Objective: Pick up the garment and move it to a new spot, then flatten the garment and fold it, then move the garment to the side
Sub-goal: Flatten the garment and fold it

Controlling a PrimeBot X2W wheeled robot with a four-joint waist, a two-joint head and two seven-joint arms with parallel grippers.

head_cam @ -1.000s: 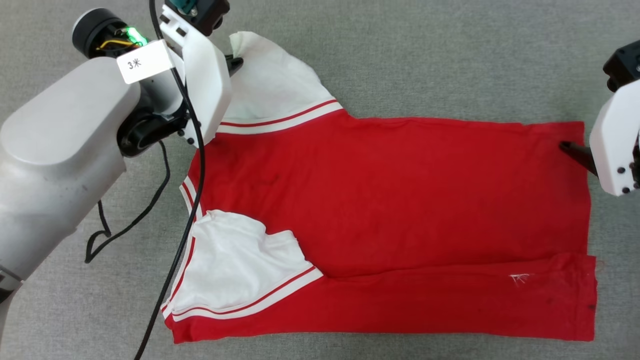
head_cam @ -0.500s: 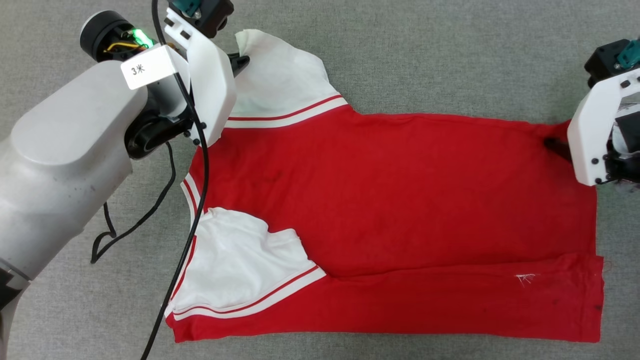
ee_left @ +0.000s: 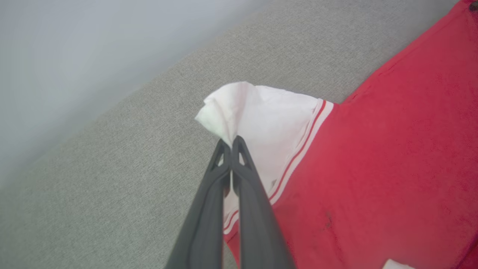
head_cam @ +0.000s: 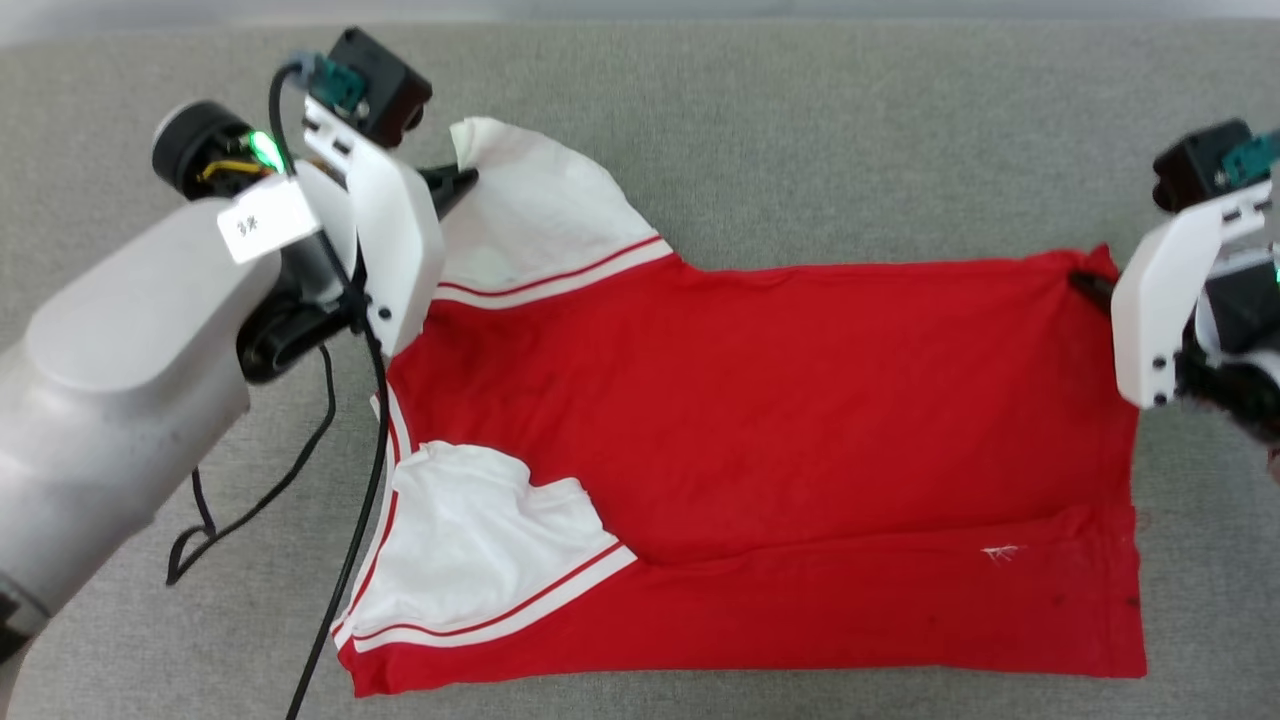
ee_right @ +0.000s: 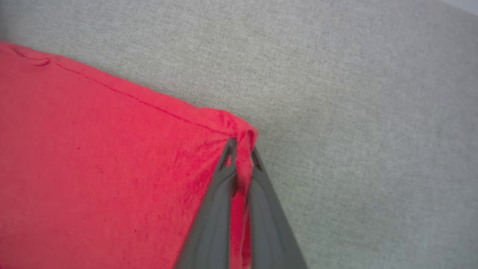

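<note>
The garment (head_cam: 760, 430), a red jersey with white sleeves and stripe trim, lies spread on the grey surface with its plain side up; no print shows. Its near long edge is folded over, with one white sleeve (head_cam: 480, 545) on top. My left gripper (head_cam: 462, 182) is shut on the tip of the far white sleeve (ee_left: 261, 116), pinching the cloth (ee_left: 231, 142). My right gripper (head_cam: 1085, 285) is shut on the far hem corner (ee_right: 242, 130), red cloth caught between its fingers (ee_right: 220, 209), and that corner is lifted off the surface.
A black cable (head_cam: 340, 520) hangs from my left arm (head_cam: 130, 350) across the jersey's collar side onto the grey fabric surface (head_cam: 850, 130). A pale wall edge (ee_left: 74, 56) runs along the surface's far side.
My right gripper moved in onto the far hem corner, shut on it and lifted it. The head camera tilted, shifting the picture down. The left gripper keeps hold of the sleeve tip.
</note>
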